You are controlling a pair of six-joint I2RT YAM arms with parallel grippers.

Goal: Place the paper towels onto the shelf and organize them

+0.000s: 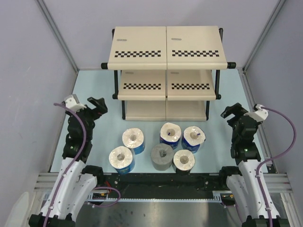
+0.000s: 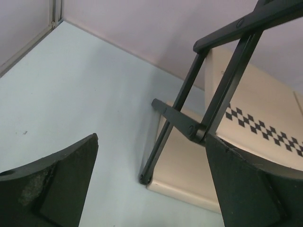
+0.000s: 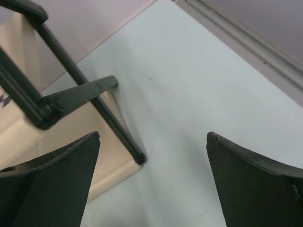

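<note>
Several paper towels stand on end on the pale blue table in front of the shelf [image 1: 165, 52]. Blue-wrapped white rolls are at the left [image 1: 133, 140], front left [image 1: 121, 159], centre [image 1: 170, 134] and right [image 1: 194, 138]. A plain grey roll [image 1: 162, 156] and a dark-wrapped roll [image 1: 183, 161] stand at the front. The shelf's three boards are bare. My left gripper [image 1: 97, 106] is open and empty, left of the rolls, facing the shelf's left foot [image 2: 144, 178]. My right gripper [image 1: 233, 112] is open and empty, right of the rolls, facing the shelf's right foot [image 3: 140, 160].
Grey walls enclose the table on the left, back and right. The black base rail [image 1: 161, 179] runs along the near edge in front of the rolls. The left wrist view shows the shelf's black side frame [image 2: 222, 94], and the right wrist view shows it too [image 3: 57, 104].
</note>
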